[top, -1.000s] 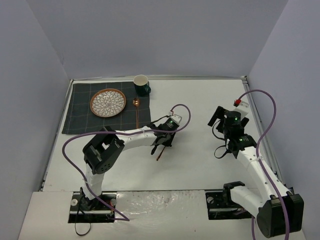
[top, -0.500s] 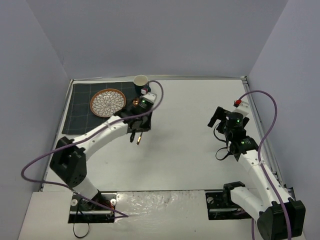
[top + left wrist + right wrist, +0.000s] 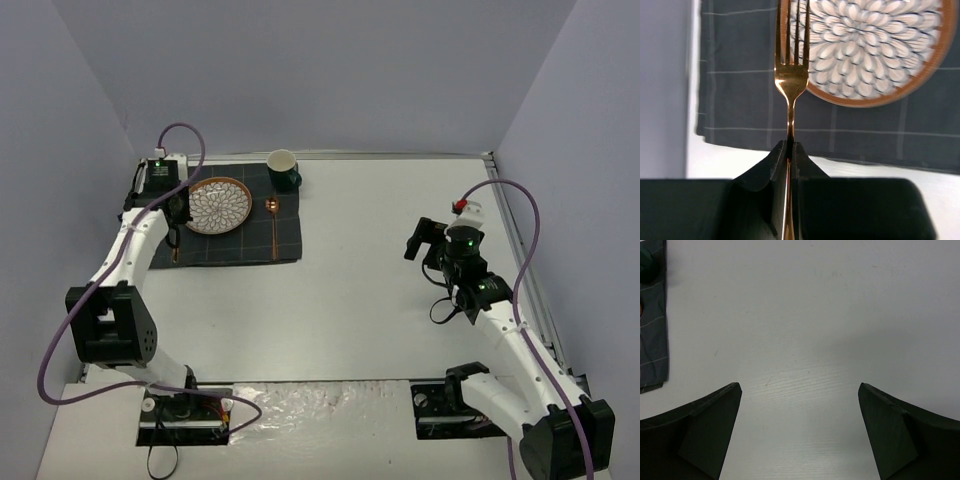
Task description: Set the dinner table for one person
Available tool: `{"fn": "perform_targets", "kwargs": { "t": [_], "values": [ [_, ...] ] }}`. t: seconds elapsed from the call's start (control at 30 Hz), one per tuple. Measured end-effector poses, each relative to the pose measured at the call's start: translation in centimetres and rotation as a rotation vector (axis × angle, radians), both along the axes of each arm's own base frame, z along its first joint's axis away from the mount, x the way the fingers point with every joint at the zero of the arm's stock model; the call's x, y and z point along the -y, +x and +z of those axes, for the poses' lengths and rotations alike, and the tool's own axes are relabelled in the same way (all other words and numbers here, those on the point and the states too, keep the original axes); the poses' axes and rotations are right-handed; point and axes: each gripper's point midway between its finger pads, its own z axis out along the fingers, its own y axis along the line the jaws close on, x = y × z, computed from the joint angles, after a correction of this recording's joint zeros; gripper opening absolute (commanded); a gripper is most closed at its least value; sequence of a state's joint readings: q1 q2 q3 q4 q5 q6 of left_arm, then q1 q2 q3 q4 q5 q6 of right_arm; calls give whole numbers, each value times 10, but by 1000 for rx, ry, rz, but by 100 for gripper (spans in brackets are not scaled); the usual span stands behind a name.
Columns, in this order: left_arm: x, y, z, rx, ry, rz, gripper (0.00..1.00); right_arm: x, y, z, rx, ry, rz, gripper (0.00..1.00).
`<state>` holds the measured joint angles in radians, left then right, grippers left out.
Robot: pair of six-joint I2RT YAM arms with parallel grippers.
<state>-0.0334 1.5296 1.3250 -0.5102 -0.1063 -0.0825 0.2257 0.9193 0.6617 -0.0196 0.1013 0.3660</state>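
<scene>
My left gripper (image 3: pixel 176 222) (image 3: pixel 791 145) is shut on the handle of a copper fork (image 3: pixel 175 248) (image 3: pixel 791 75). It holds the fork over the left part of the dark checked mat (image 3: pixel 160 245) (image 3: pixel 740 100), just left of the patterned plate (image 3: pixel 216 205) (image 3: pixel 870 45), tines pointing away from the fingers. A copper spoon (image 3: pixel 273 222) lies on the mat right of the plate. A green mug (image 3: pixel 283 170) (image 3: pixel 649 265) stands at the mat's far right corner. My right gripper (image 3: pixel 415 240) (image 3: pixel 800 390) hangs open over the bare dinner table (image 3: pixel 380 290) (image 3: pixel 815 315), holding nothing.
Grey walls close the table on the left, far and right sides, and the left wall runs close to the mat's left edge. The mat's right edge (image 3: pixel 652 340) shows at the left of the right wrist view. Purple cables loop above both arms.
The left arm has swung the fork from the table's middle, past the mug and spoon, to the mat left of the plate. The right gripper has shifted slightly left, still open.
</scene>
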Motion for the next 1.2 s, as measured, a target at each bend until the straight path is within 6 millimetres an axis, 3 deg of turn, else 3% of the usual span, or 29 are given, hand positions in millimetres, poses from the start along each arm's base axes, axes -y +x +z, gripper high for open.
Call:
{"fn": "perform_targets", "kwargs": {
  "t": [0.2,0.37,0.63,0.9,1.2],
  "values": [
    [-61,24,-25,-26,-7,29,0,-15,-2,-4,-13,-6,63,100],
    [-88,41,-64,-76,-5,30,0,-28,-5,-11,-37,-14,119,100],
    [-98,58,-116,-134,-56,18,0,-31,-5,-18,-59,-32,144,100],
    [-101,73,-125,-118,-72,6,0,-32,-4,-28,-91,-45,153,100],
    [-102,73,-145,-155,-76,3,0,-32,-4,-30,-98,-49,158,100]
  ]
}}
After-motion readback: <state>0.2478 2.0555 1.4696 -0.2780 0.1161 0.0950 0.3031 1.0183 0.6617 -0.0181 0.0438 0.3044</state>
